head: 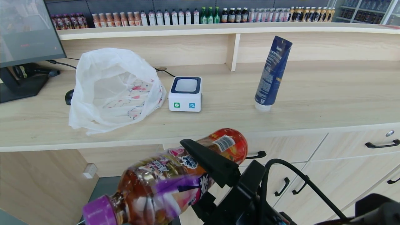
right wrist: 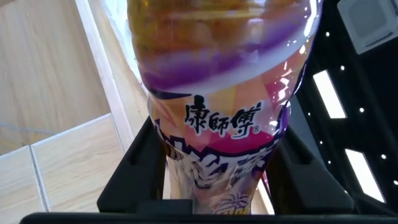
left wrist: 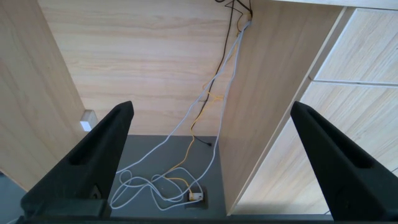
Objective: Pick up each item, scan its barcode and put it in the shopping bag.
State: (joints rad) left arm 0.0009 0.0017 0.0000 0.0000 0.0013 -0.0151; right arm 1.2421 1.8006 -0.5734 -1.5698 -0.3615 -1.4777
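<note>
The right gripper (right wrist: pixel 224 177) pinches the tea bottle (head: pixel 162 179) mid-body, slanted below the table's (head: pixel 281 118) front edge. It should lift the bottle clear, then turn the barcode (head: pixel 223 143) squarely toward the scanner (head: pixel 185 93) window.

Light wood counter (head: pixel 328 93) with raised back ledge (head: pixel 218 29); cabinet drawers (head: pixel 343 153) below bear black handles (head: pixel 382 145); bottle shelves (head: pixel 203 15) behind; grey floor (left wrist: pixel 208 171) beneath.
</note>
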